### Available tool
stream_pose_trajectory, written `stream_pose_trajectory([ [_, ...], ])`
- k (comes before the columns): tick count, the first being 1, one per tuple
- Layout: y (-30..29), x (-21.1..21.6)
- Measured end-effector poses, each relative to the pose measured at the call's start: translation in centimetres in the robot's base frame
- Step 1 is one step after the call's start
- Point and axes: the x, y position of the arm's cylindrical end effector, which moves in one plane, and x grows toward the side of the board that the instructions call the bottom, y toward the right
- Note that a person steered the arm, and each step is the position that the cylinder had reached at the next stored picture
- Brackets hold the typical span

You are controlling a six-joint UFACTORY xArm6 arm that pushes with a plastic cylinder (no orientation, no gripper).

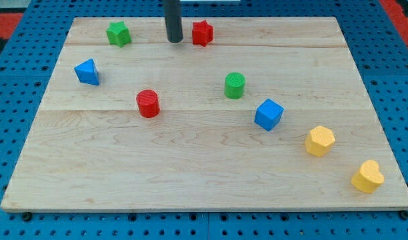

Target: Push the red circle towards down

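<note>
The red circle sits on the wooden board, left of centre. My tip is near the view's top, well above the red circle and a little to its right. The tip stands between a green star on its left and a red star on its right, close to the red star but apart from it.
A blue triangle lies at the left. A green circle and a blue cube lie right of centre. A yellow hexagon and a yellow heart lie at the lower right. The board's edge runs along the bottom.
</note>
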Motion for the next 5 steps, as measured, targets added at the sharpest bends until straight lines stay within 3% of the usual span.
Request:
stream_pose_trajectory([
  [2,4.6,-2.7],
  [5,-1.6,-1.8],
])
